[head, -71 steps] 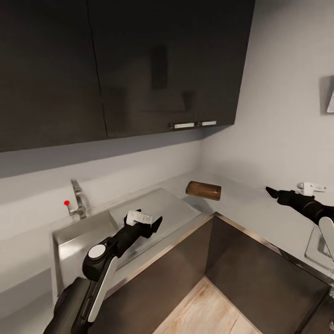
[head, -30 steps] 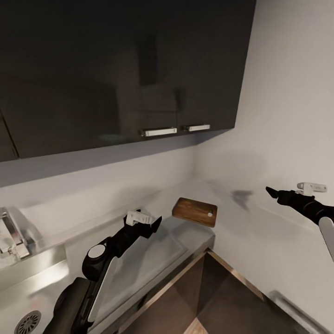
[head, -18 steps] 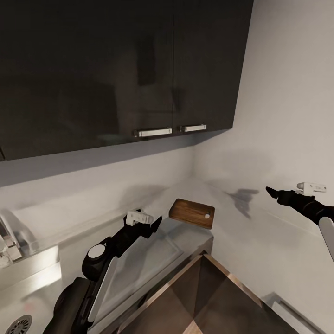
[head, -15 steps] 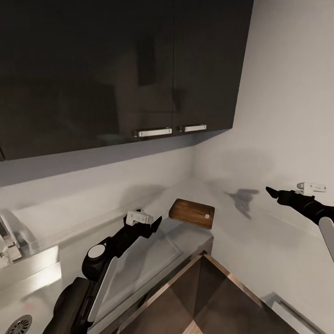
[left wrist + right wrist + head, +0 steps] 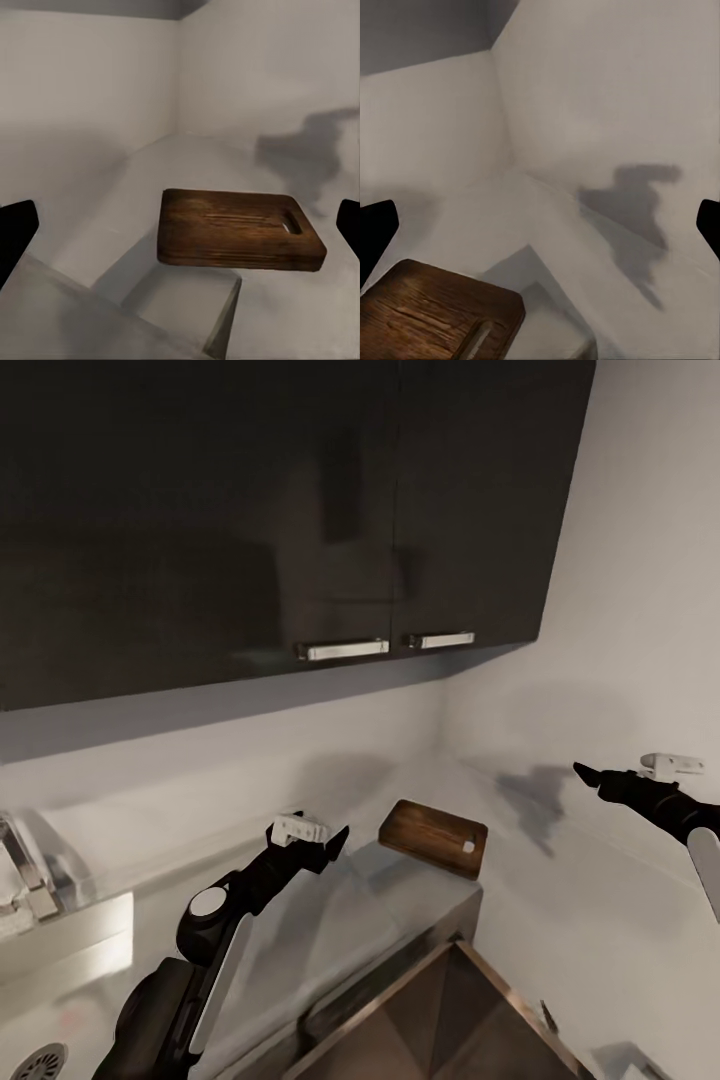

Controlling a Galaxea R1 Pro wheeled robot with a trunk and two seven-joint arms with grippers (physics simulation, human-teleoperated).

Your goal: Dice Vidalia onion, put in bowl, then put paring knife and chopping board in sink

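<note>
Board point(image 5: 434, 838): flat in the counter corner, 2 o'clock off the left gripper point(image 5: 322, 844).
Grippers: left and right point(image 5: 586, 774) both spread, empty.
Tip: square up, reach slowly.

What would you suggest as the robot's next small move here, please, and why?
Probably edge the base a little closer to the corner. The chopping board lies on the countertop beyond the left gripper, whose jaws stand open and empty short of it. The right gripper hangs apart above the counter, its jaws likewise open.
</note>
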